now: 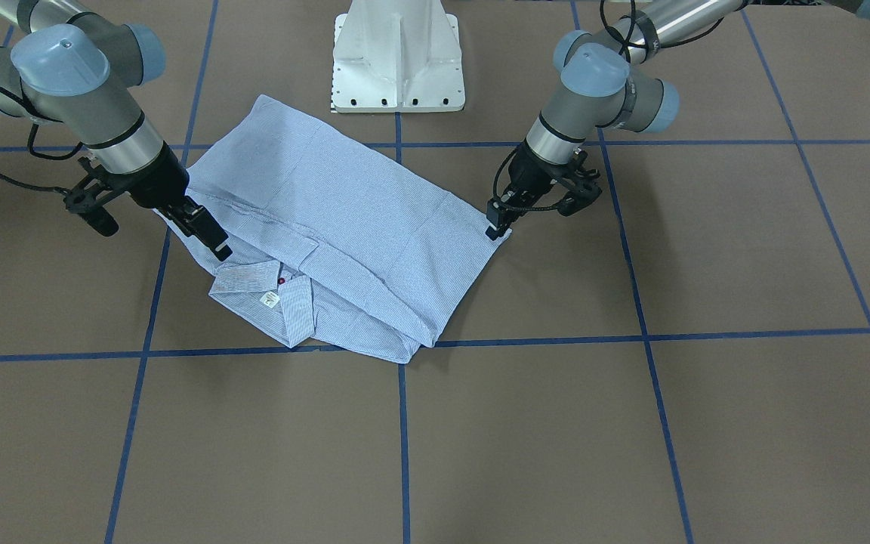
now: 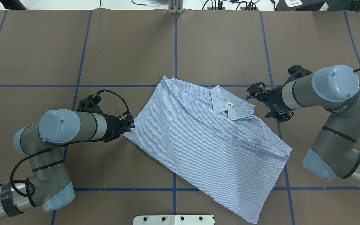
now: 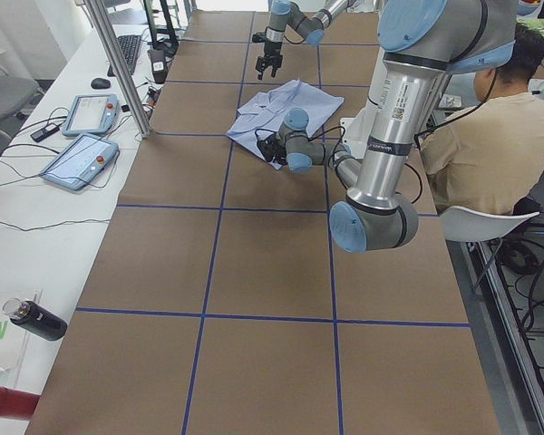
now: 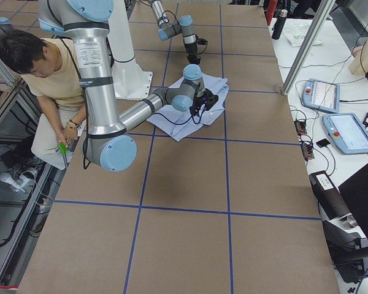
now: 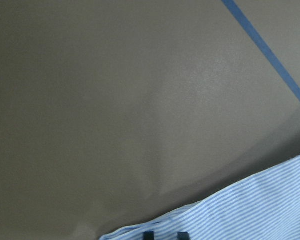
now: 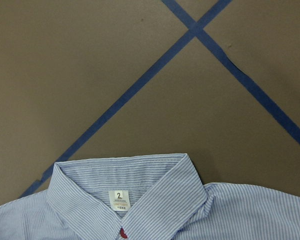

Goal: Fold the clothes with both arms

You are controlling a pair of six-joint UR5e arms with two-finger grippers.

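Our left pincer (image 1: pixel 495 229) is closing on one corner of the folded shirt (image 1: pixel 344 227). Our right pincer (image 1: pixel 212 240) hangs parted just above the collar (image 1: pixel 269 291). The shirt lies flat mid-worktop (image 1: pixel 631 423), near the white pedestal (image 1: pixel 397 60).

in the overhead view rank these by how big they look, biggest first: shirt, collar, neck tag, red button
1. shirt, by far the largest
2. collar
3. neck tag, a small white patch
4. red button, a dot, smaller than the tag

All lie at about the same depth, so nearness does not skew the order.
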